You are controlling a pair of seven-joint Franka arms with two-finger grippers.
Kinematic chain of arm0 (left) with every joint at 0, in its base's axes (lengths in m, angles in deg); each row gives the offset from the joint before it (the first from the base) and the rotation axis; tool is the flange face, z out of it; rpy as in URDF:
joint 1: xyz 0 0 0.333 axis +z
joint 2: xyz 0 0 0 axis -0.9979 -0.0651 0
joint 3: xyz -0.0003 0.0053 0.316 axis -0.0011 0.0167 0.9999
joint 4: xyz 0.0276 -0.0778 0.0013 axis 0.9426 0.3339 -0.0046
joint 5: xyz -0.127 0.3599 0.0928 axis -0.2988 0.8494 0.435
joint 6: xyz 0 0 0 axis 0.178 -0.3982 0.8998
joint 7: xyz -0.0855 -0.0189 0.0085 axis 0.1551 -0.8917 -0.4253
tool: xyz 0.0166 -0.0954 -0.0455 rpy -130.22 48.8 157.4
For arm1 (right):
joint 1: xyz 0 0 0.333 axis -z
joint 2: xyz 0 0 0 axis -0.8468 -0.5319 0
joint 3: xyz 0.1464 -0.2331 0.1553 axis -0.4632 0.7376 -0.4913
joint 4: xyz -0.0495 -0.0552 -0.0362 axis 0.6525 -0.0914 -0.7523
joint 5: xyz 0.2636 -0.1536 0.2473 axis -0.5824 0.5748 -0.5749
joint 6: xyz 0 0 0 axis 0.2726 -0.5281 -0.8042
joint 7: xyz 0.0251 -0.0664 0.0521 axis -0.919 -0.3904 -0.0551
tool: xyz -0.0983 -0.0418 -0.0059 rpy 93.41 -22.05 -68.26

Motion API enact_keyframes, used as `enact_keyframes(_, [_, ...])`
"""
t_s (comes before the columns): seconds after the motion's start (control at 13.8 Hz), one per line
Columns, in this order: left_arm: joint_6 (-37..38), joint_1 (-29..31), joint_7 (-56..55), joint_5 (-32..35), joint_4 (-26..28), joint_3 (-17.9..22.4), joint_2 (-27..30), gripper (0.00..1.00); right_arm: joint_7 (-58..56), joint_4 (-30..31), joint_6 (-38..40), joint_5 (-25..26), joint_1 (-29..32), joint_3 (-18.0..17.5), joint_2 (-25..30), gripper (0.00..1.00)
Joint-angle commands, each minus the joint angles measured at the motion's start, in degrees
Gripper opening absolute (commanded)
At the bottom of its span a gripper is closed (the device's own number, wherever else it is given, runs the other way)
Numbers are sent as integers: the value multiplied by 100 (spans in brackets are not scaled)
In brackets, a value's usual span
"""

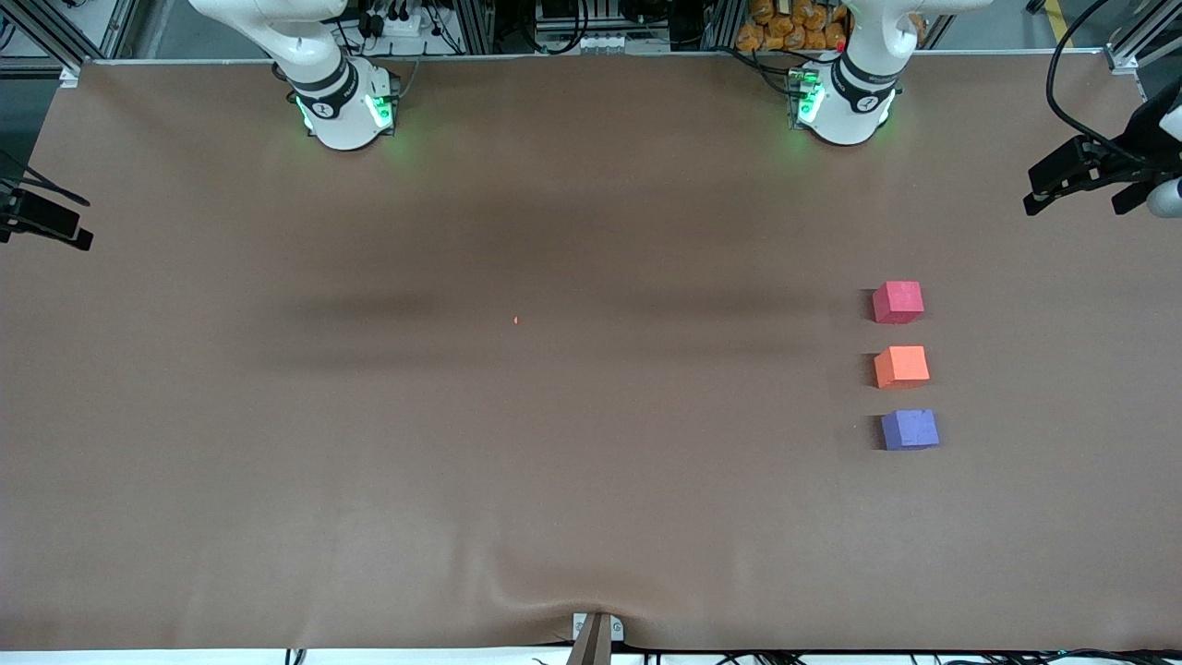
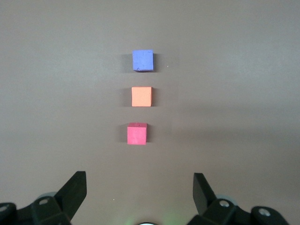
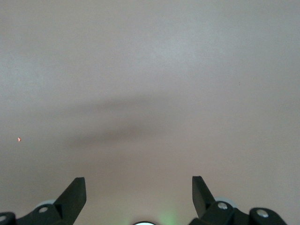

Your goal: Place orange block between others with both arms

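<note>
Overhead, both grippers (image 2: 139, 192) (image 3: 138, 192) spread, empty.

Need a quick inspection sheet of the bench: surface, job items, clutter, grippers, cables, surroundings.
Surface: brown table cover, wrinkled at the edge nearest the front camera.
Job's things: small matte orange cube already sits between the red-pink cube and the purple cube, in a row with gaps, toward the left arm's end.
Clutter: one tiny orange speck mid-table.
Grippers: left gripper open, empty, above the cubes; right gripper open, empty, over bare cover.
Cables: black cable by the table corner at the left arm's end.
Surroundings: aluminium frame, side cameras.
</note>
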Motion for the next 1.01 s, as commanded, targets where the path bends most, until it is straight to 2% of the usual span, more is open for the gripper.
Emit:
enact_keyframes(0.0, [30,239,19,-22,-46,-225,-5,100,110,42,-17,41,-49,-12,36,100])
enact_keyframes(0.94, [171,292,-43,-31,-55,-216,57,100,101,86,1,50,-120,-12,36,100])
